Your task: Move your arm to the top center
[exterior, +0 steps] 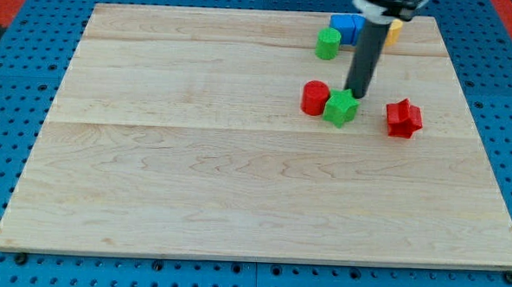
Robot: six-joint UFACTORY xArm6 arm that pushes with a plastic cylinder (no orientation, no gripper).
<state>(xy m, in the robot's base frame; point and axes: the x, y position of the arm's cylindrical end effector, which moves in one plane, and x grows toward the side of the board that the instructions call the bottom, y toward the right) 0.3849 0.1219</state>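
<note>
My dark rod comes down from the view's top right, and my tip [356,95] rests just above and to the right of a green star-shaped block [341,107], touching or nearly touching it. A red cylinder [315,98] sits against the green star's left side. A red star-shaped block [403,118] lies apart to the right. Near the view's top, a green cylinder [328,44] stands left of the rod, with a blue block [346,27] behind it and a yellow block [393,30] partly hidden by the rod.
The blocks lie on a pale wooden board [195,158], which sits on a blue perforated base [8,81]. The board's top edge runs just above the blue and yellow blocks.
</note>
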